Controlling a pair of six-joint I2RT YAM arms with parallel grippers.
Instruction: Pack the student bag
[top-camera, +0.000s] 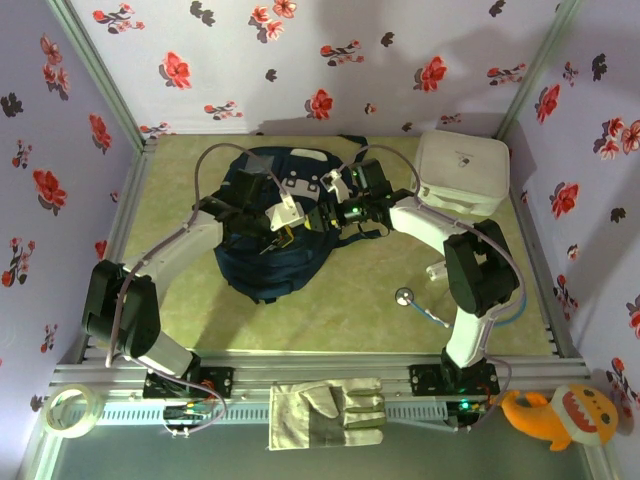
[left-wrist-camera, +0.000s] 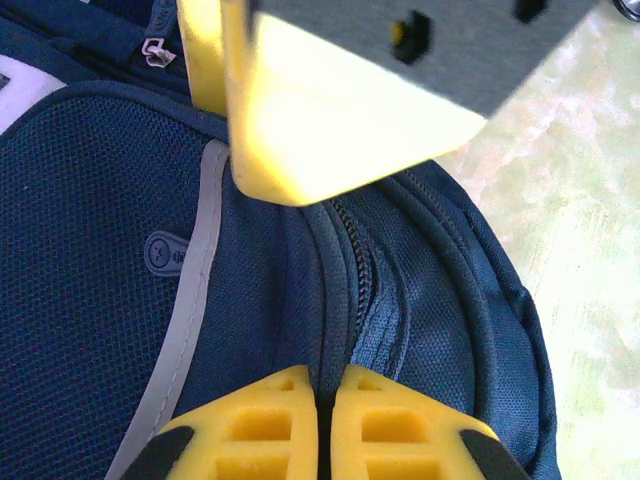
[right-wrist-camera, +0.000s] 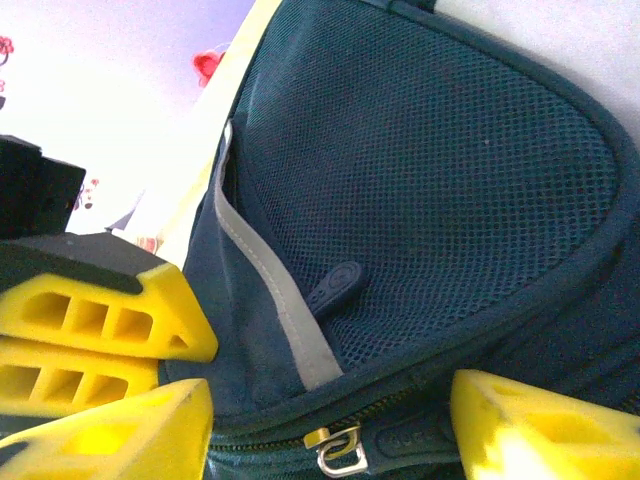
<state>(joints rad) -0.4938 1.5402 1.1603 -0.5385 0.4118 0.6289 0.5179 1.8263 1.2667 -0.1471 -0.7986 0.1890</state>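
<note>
The left jaws are pressed together, their yellow fingers (left-wrist-camera: 265, 430) meeting right on the zip line (left-wrist-camera: 345, 260) of the student bag (top-camera: 250, 265). Whether cloth is caught between them I cannot tell. The right jaws stand spread, a fingertip (right-wrist-camera: 530, 420) on either side of a metal zip pull (right-wrist-camera: 338, 450), close beside the left fingers. Just above the pull, a grey strip (right-wrist-camera: 270, 290) borders a mesh pocket (right-wrist-camera: 430, 180). The navy bag lies flat on the green worktop (top-camera: 340, 315), left of centre, with both arms reaching over it. A white zip case (top-camera: 462, 172) sits at the far right corner, apart from the bag.
</note>
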